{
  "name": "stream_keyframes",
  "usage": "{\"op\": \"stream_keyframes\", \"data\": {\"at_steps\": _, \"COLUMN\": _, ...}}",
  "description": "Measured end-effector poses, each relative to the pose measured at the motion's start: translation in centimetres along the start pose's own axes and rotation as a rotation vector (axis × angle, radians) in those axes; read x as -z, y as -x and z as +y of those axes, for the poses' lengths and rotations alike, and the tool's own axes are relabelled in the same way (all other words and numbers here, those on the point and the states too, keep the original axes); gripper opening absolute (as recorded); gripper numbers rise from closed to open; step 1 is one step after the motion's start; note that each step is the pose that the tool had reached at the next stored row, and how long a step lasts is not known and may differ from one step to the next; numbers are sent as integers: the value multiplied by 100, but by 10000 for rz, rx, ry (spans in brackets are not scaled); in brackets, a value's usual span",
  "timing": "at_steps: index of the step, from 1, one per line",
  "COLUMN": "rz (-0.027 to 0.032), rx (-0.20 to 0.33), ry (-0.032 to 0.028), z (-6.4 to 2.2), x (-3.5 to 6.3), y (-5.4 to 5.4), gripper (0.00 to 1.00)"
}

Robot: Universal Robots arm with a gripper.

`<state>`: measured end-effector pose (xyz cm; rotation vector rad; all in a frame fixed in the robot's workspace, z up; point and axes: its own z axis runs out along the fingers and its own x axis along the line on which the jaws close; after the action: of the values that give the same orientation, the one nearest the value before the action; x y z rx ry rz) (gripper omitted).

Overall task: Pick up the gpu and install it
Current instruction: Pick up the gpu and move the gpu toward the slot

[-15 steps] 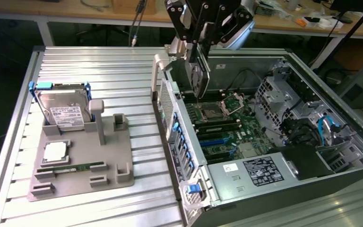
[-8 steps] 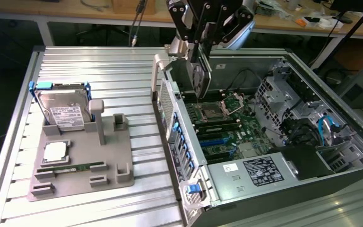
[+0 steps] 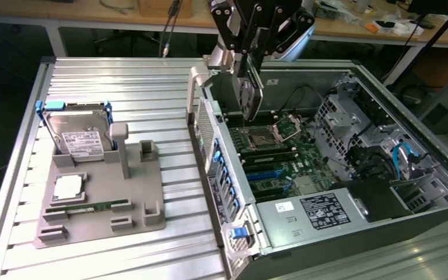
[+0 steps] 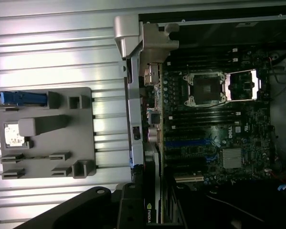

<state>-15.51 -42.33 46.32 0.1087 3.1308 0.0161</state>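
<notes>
The gripper (image 3: 254, 55) is partly closed, clamped on the upper edge of the gpu (image 3: 249, 96), which hangs edge-down over the motherboard (image 3: 286, 163), near the rear-panel edge of the open computer case (image 3: 380, 233). The card is judged rigid, fairly light and fragile (hold by shroud and board edges, never by components).

The gpu (image 3: 249, 99), black-shrouded, hangs upright, seemingly edge-down, lifted above the motherboard (image 3: 282, 163).
</notes>
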Motion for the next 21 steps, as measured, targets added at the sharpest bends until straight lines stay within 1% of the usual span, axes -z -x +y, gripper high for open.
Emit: {"op": "stream_keyframes", "data": {"at_steps": 21, "rz": 0, "rx": 3, "ry": 0, "z": 7, "x": -1, "y": 100, "gripper": 27}}
